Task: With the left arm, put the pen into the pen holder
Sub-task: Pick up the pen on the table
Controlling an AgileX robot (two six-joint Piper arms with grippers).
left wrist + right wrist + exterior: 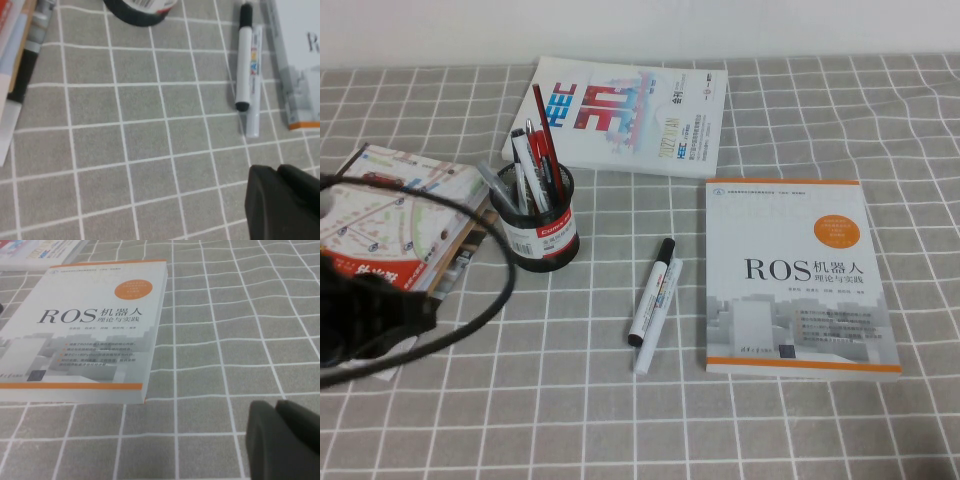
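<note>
Left tool point(280, 200), its finger state hidden, hovers over the tabletop point(125, 150) short of the pen point(243, 55), whose long axis runs straight ahead; right tool point(282, 440) hangs short of the ROS book point(85, 335), off to its right.

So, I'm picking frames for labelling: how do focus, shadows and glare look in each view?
High view: even, soft light, faint shadows, no glare; the left arm is a dark blur, the pen sharp. Left wrist view: pen readable, pen holder cropped, left gripper blurred. Right wrist view: ROS book crisp, right gripper out of focus.
</note>
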